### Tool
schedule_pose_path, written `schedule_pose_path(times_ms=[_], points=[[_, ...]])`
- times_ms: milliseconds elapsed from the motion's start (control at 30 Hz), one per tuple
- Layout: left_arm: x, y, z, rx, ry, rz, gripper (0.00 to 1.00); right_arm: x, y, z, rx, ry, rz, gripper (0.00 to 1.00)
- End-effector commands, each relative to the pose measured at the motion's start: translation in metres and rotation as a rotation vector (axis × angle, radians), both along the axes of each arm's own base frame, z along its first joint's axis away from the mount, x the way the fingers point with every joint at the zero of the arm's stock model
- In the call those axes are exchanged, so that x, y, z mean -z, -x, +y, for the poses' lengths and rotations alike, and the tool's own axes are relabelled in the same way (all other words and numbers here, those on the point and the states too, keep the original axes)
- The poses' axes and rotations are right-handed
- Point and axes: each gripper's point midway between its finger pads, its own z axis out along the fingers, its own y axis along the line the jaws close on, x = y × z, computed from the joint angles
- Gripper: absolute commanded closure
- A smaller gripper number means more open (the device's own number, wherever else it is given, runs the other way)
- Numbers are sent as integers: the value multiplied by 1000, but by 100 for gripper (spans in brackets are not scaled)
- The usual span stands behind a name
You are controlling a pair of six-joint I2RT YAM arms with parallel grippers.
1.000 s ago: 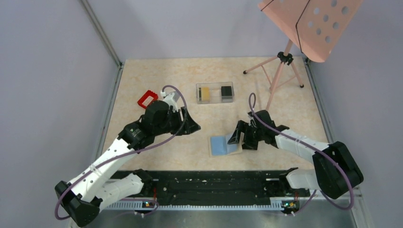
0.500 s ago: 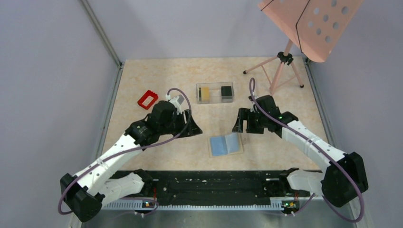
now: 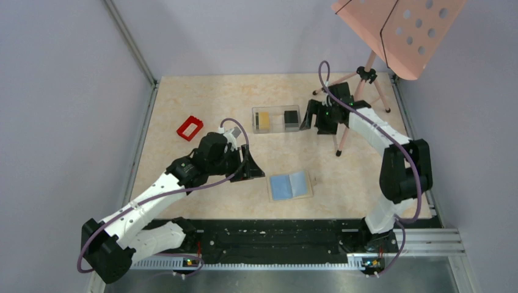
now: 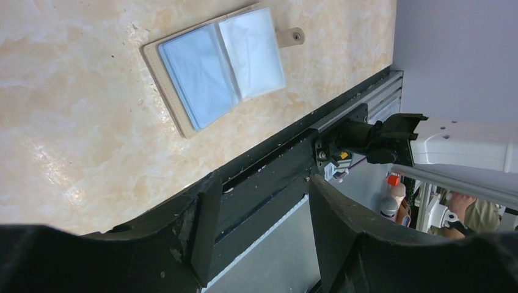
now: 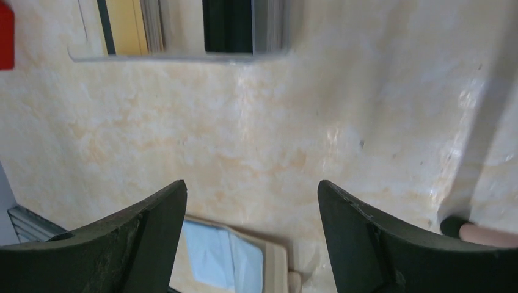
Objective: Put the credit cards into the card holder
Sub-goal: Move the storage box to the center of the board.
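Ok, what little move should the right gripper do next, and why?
Probably slide the right gripper a little left and down over the black cards in the clear box. It is open and empty just beside the box's right end, and the card holder lies open with no card showing in it.

The left gripper (image 3: 255, 169) hovered mid-frame, jaws parted and empty. The right gripper (image 3: 308, 117) sat extended toward upper center, jaws wide and empty.

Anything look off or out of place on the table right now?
Only the pink music stand: its tripod stands on the table at far right, legs close beside the right arm. Card holder lies open, flat; credit cards sit in the clear box.
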Motion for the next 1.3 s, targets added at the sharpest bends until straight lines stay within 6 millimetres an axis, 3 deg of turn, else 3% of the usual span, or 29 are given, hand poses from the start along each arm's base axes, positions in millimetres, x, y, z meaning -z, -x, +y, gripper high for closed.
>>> schedule_pose_path(times_ms=[0,133,200,400,467,600,733,967,1267], points=[[-14,1,-5,12,73,-48,40,-28,-56,3,-4,-5,-86,23],[-8,3,-5,14,76,-37,40,-24,-96,5,11,40,-86,26],[-7,4,-5,19,78,-35,40,-6,-110,7,7,65,-54,31],[3,9,-2,38,58,-22,41,29,-132,3,3,142,11,48],[5,10,-2,39,59,-21,41,40,-134,4,-13,150,32,59],[8,13,1,30,56,-14,41,51,-126,10,-52,147,69,73],[9,14,4,13,58,-14,41,46,-117,23,-86,122,68,99],[10,13,15,-43,24,-18,41,24,-89,49,-139,157,63,100],[10,3,18,-97,-4,-20,41,16,-12,93,-187,118,123,100]])
